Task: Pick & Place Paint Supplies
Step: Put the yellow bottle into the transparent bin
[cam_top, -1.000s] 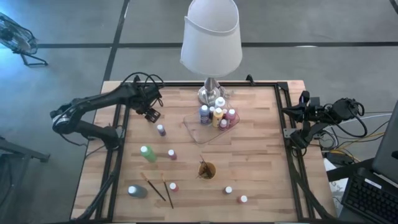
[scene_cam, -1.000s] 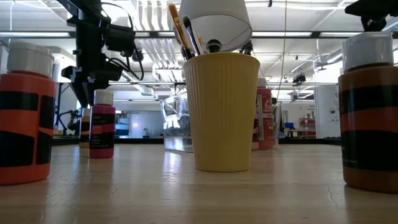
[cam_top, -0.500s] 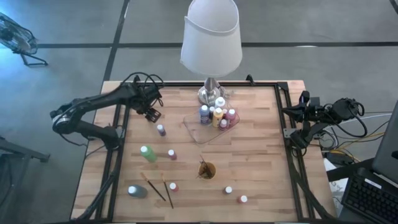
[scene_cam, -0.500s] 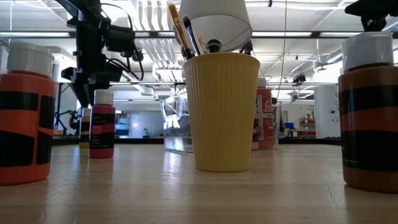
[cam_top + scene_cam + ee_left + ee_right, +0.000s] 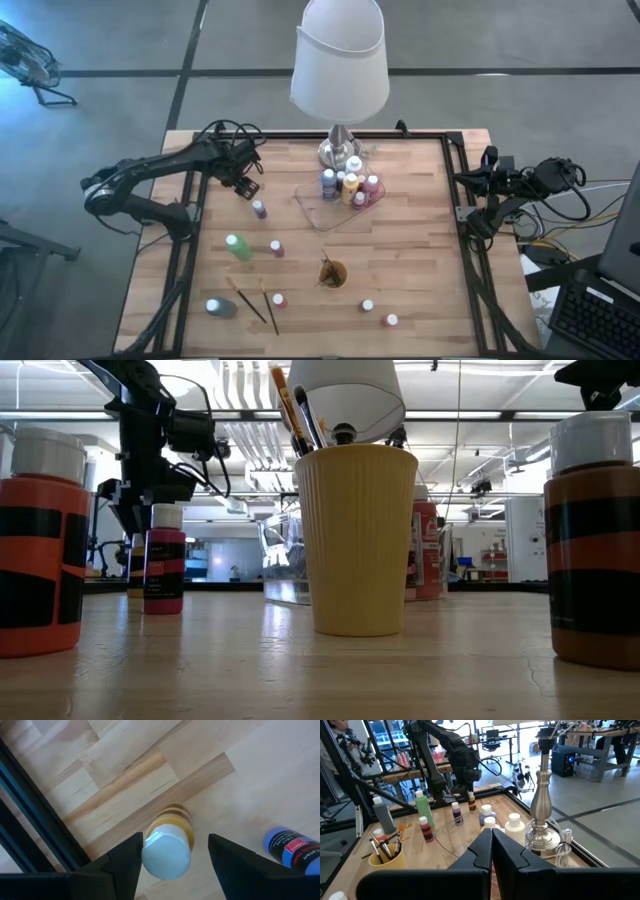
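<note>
My left gripper [image 5: 246, 186] [image 5: 175, 860] hangs open over the table's far left, pointing steeply down. Its fingers stand on either side of the white cap of an upright yellow paint bottle [image 5: 168, 845] [image 5: 471, 800], just above it. A purple bottle [image 5: 259, 208] [image 5: 294, 851] stands on its base close by. Green [image 5: 238, 246], pink [image 5: 276, 248], grey [image 5: 220, 307] and red [image 5: 279, 300] bottles and two brushes [image 5: 255, 303] are spread over the near left. My right gripper [image 5: 491, 837] waits shut at the table's right edge.
A clear tray [image 5: 318, 212] at mid-table holds several bottles [image 5: 348, 186]. A lamp [image 5: 340, 70] stands behind it on its metal base. A yellow cup [image 5: 332, 272] holds brushes. Two small bottles [image 5: 378, 312] stand at the near right. A dark rail [image 5: 35, 820] edges the table beside my left gripper.
My left gripper has sunk a little toward the yellow bottle, staying open and pointing down. Nothing on the table has moved.
</note>
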You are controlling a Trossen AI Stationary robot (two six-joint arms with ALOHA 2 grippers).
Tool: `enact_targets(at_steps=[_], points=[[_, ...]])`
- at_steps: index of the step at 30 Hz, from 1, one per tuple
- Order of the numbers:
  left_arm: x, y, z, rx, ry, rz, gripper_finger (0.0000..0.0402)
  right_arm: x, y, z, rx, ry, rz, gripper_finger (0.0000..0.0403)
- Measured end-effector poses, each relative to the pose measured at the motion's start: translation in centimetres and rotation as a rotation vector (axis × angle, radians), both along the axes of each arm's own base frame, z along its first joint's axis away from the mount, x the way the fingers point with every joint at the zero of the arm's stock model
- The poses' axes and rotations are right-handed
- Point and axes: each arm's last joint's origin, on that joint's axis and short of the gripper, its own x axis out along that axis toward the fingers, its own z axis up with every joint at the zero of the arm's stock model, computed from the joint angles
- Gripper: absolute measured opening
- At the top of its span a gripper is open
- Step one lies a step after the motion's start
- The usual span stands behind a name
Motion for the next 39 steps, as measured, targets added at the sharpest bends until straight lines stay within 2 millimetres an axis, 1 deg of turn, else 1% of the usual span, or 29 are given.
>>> enact_targets(at_steps=[15,18,27,30,33,39], points=[[-0.11,-0.04,0.04,-0.002,0.009,-0.017,0.0226,0.00,0.00,0.00,0.000,0.000,0.001,0.0008],[-0.13,-0.02,0.04,-0.002,0.010,-0.019,0.0212,0.00,0.00,0.00,0.000,0.000,0.001,0.0008],[-0.15,0.10,0.11,0.005,0.005,-0.020,0.0145,0.00,0.00,0.00,0.000,0.000,0.000,0.0008],[-0.11,0.12,0.16,0.009,0.003,-0.027,0.0129,0.00,0.00,0.00,0.000,0.000,0.000,0.0008],[-0.11,0.12,0.16,0.010,0.004,-0.029,0.0124,0.00,0.00,0.00,0.000,0.000,0.000,0.0008],[-0.12,0.12,0.16,0.010,0.005,-0.030,0.0130,0.00,0.00,0.00,0.000,0.000,0.000,0.0008]])
